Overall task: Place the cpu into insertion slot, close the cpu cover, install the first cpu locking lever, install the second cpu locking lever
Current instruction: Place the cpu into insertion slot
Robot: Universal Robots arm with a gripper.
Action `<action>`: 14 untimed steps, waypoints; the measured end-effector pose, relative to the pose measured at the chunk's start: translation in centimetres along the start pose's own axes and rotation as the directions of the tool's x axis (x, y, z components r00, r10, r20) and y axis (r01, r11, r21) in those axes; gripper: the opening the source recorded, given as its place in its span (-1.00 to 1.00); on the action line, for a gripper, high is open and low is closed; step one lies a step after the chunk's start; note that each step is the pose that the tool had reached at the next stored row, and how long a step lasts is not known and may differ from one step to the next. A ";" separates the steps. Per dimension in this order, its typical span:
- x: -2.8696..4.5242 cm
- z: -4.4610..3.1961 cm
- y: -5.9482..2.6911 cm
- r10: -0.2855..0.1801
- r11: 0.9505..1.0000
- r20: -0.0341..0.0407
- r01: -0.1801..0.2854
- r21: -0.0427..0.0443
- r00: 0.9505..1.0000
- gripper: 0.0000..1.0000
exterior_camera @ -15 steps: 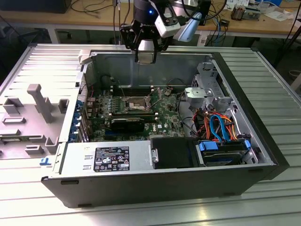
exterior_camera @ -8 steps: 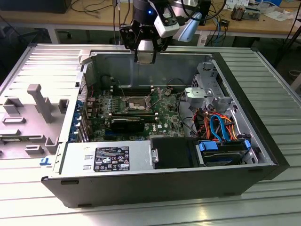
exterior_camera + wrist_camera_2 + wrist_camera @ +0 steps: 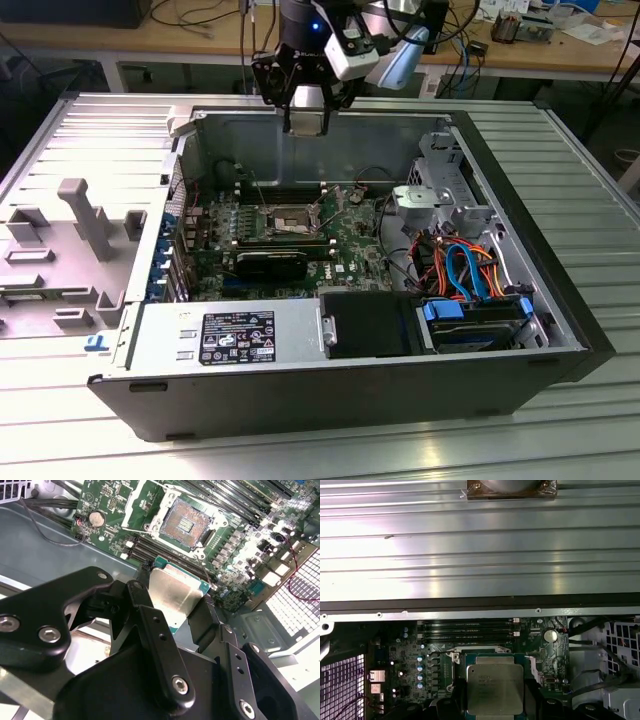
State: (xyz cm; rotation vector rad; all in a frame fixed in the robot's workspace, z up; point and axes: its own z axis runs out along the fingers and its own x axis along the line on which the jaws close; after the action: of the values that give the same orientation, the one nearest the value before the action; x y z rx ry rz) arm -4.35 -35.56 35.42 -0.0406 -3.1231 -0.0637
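Note:
My gripper (image 3: 307, 118) hangs above the back edge of the open computer case, shut on the cpu (image 3: 306, 122), a flat square chip with a silver-grey top. The second wrist view shows the black fingers (image 3: 145, 597) clamping two opposite edges of the cpu (image 3: 174, 591). Below and ahead on the green board lies the insertion slot (image 3: 184, 522), open with its dark pin field bare. The cpu cover (image 3: 132, 504) stands swung up beside the slot. In the exterior view the insertion slot (image 3: 291, 217) is well below the gripper. The first wrist view has the cpu (image 3: 495, 689) in front of the slot's rim (image 3: 485, 651).
Long black memory slots (image 3: 280, 240) run beside the socket, with a black block (image 3: 272, 264) in front. A grey power supply (image 3: 230, 335) and a drive bay with blue and orange cables (image 3: 468, 275) fill the case's near side. A grey plastic shroud (image 3: 80, 225) lies at the exterior view's left.

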 end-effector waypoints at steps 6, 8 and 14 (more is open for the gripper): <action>0.21 0.21 -0.03 -0.002 1.000 0.000 0.002 0.005 1.000 0.09; 0.41 0.29 -0.04 -0.008 1.000 0.000 0.008 0.011 1.000 0.09; 0.55 0.58 -0.05 -0.078 0.997 -0.003 0.078 0.030 0.997 0.09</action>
State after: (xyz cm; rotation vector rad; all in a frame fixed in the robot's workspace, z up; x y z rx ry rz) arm -4.91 -35.58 34.86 0.0820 -3.1223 -0.0184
